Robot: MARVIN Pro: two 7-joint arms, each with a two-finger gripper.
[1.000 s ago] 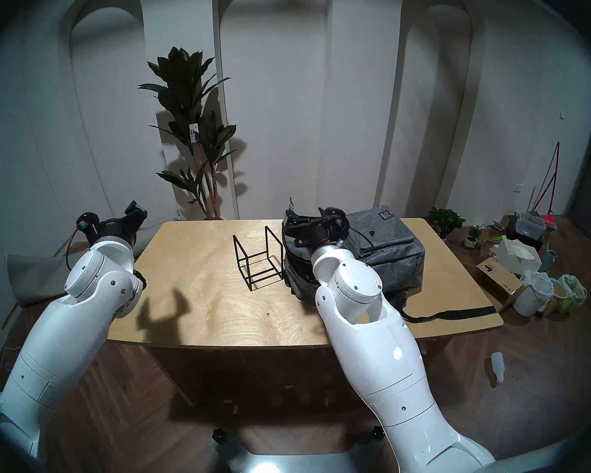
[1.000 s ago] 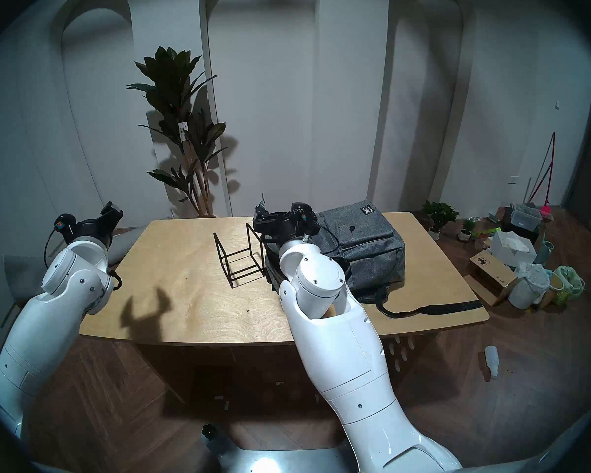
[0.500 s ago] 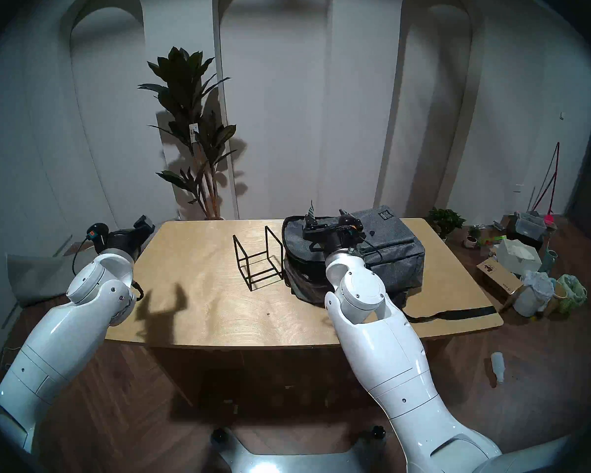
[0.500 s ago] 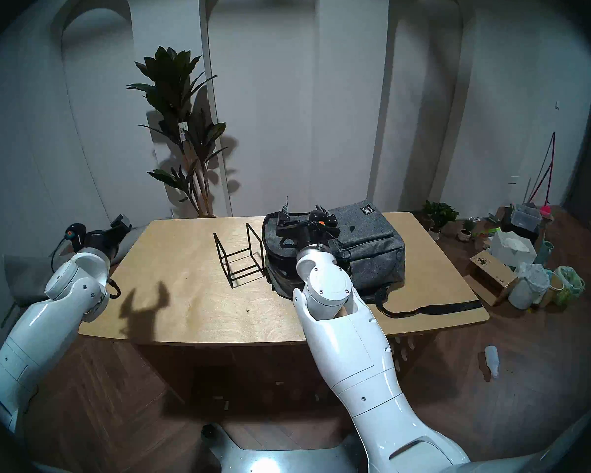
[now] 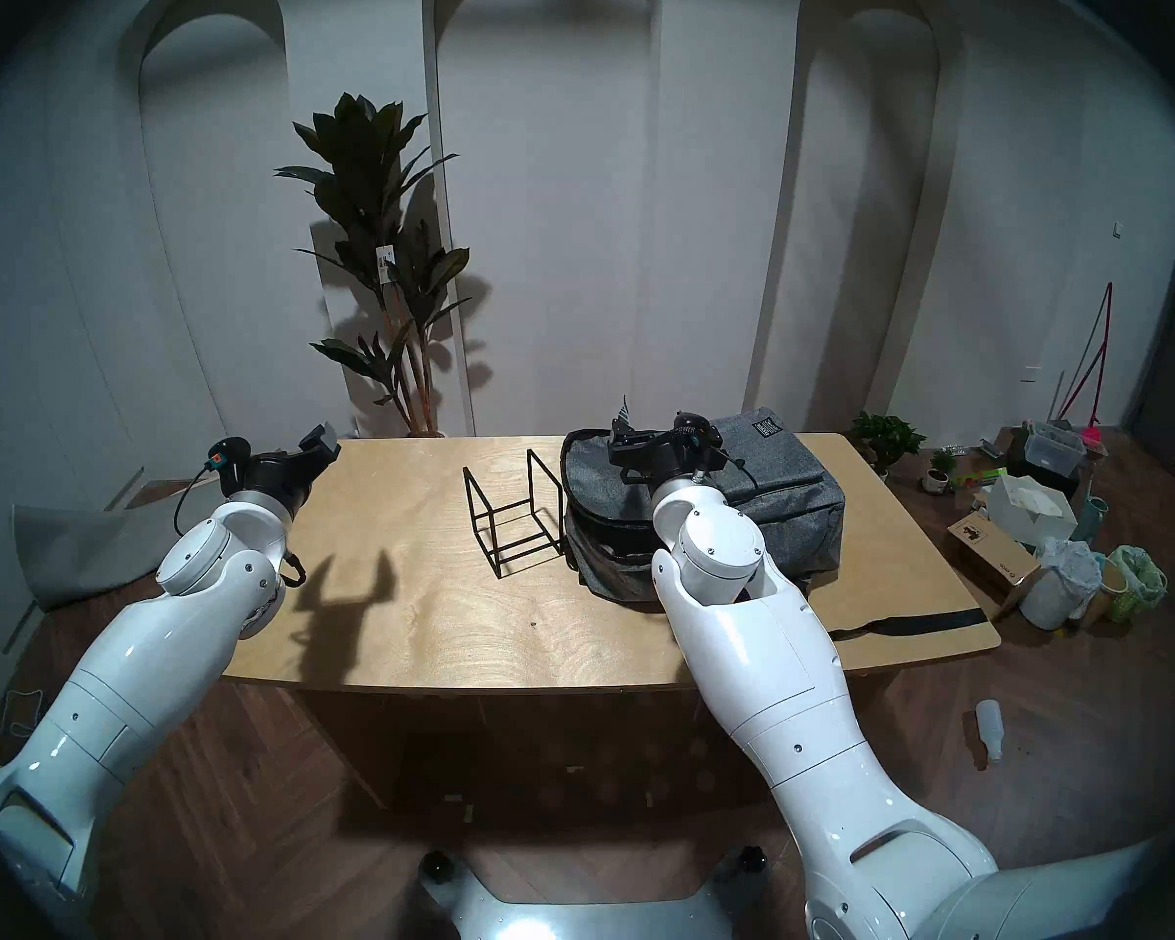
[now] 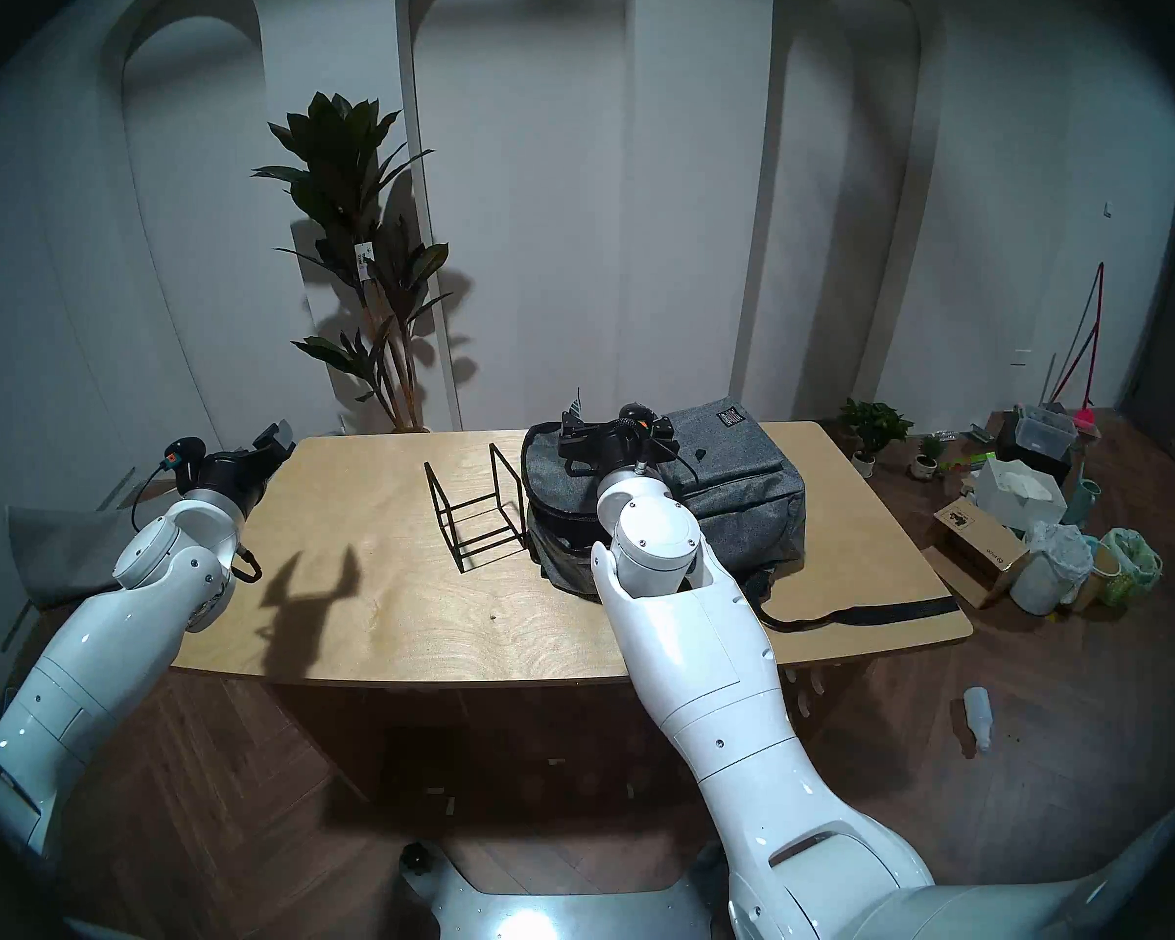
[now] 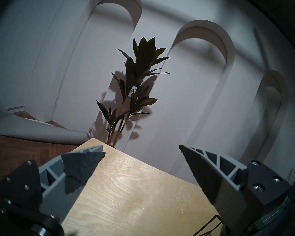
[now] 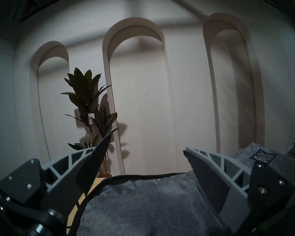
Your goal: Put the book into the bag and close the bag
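The grey backpack (image 5: 781, 504) lies on the right half of the wooden table (image 5: 402, 579), label patch at its far end. Its grey flap (image 5: 588, 474) lies down at the left end, with dark lining (image 5: 602, 552) showing below it on the left side. My right gripper (image 5: 652, 423) hovers just above the flap, open and empty; the right wrist view shows its gripper (image 8: 146, 143) over grey fabric (image 8: 143, 205) and black zipper edging. My left gripper (image 5: 324, 437) is open and empty over the table's far left corner; it also shows in the left wrist view (image 7: 141, 148). The book is not in view.
A black wire-frame stand (image 5: 513, 511) stands empty just left of the backpack. A black strap (image 5: 910, 623) trails along the table's front right edge. A tall plant (image 5: 381, 240) stands behind the table. Boxes and bags (image 5: 1046, 552) clutter the floor at the right.
My right gripper moved right from the backpack's left end to above its flap, which now shows lying down. My left gripper moved right and forward to the table's far left corner.
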